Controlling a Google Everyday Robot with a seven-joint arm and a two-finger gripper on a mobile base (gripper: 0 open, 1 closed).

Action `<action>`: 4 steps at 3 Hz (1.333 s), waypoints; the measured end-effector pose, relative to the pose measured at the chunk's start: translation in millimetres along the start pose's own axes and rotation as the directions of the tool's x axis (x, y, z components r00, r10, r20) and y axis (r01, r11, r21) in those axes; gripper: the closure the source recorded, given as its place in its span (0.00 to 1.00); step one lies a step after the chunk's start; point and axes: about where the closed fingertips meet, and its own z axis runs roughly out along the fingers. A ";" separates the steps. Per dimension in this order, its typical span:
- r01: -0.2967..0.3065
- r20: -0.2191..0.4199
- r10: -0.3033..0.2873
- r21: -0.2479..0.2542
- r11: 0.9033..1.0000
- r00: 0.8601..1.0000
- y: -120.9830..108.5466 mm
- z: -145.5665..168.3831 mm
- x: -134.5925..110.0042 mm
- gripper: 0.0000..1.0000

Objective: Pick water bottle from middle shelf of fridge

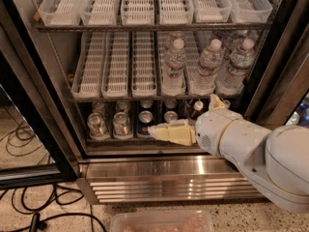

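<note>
Reaching leftward low in fridge [169, 178], white arm [260, 149] level, claw [166, 132] below middle shelf [120, 98], grip unclear.

The claw [158, 131] sits low, before the cans [121, 124]. On the middle shelf [145, 99], left lanes [116, 67] stand open; water bottles [175, 65] fill the right lanes.

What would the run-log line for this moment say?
grasp: not yet | tool: at bottom-shelf level, in front of cans | water bottles: upright on middle shelf, untouched | fridge: door open
</note>
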 end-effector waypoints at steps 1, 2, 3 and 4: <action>0.000 0.010 -0.001 0.030 1.000 1.000 -2.6 3.0 -4.4 0.00; 0.001 0.009 -0.001 0.029 1.000 1.000 -2.4 2.9 -4.4 0.00; -0.019 0.049 0.016 0.055 0.998 0.999 -5.9 6.1 -9.2 0.00; -0.007 0.126 -0.015 0.169 0.986 0.992 -41.4 0.4 -10.3 0.18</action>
